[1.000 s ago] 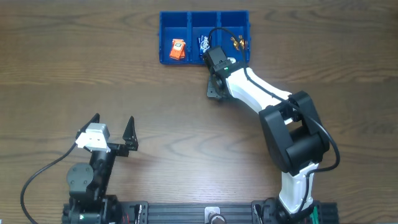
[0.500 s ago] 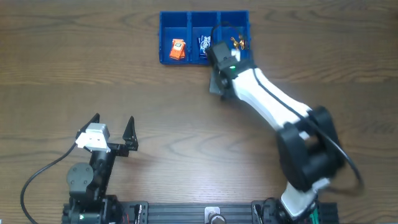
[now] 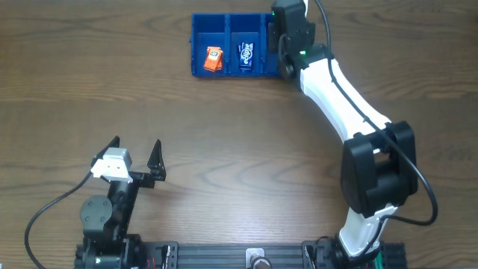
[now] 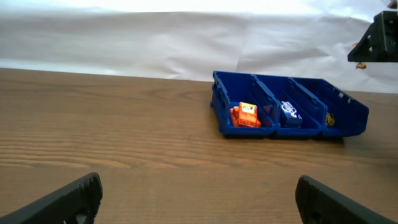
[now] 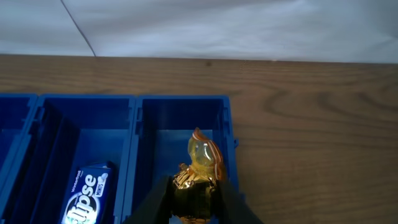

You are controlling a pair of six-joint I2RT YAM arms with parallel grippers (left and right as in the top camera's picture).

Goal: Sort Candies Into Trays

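A blue three-compartment tray [image 3: 228, 72] stands at the far middle of the table. An orange candy [image 3: 214, 59] lies in its left bin and a blue mint pack [image 3: 247, 53] in the middle bin. My right gripper [image 5: 196, 194] hangs above the right bin, shut on a gold-wrapped candy [image 5: 201, 163]. In the left wrist view another gold candy [image 4: 329, 118] rests in that right bin, with the right gripper [image 4: 375, 43] raised above it. My left gripper [image 3: 135, 153] stands open near its base, far from the tray, with nothing between its fingers.
Bare brown wood [image 3: 224, 134] stretches between the tray and the arm bases. A white backdrop [image 4: 155, 43] rises behind the table's far edge.
My right arm has risen from the table just in front of the tray and swung out over the right bin. The left arm has not moved.
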